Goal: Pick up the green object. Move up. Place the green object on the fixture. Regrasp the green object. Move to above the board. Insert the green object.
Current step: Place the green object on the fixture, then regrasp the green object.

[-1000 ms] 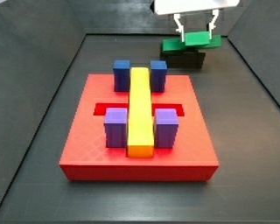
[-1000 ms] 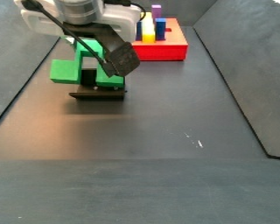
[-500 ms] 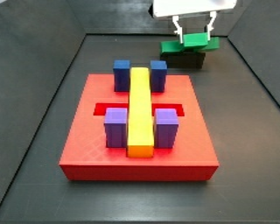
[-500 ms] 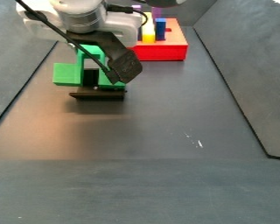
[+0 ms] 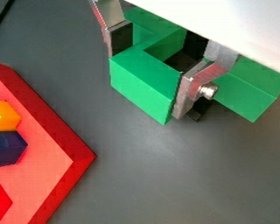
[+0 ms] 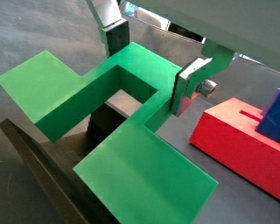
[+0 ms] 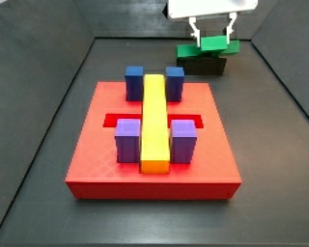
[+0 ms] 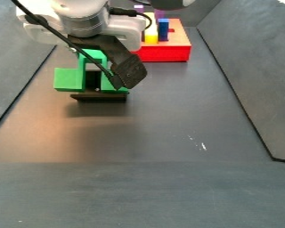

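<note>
One green object (image 6: 101,105) on one fixture (image 7: 203,66), away from board (image 7: 99,164). Gripper (image 5: 154,54) straddles its raised middle, fingers (image 5: 202,80) probably touching. Board: one yellow bar (image 7: 154,121), two blue blocks (image 7: 135,77), two purple blocks (image 7: 127,138).

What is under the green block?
The green object sits on the dark fixture, whose bracket shows beneath it in a wrist view. The gripper straddles its raised middle. How the block seats on the fixture is covered by the block itself.
</note>
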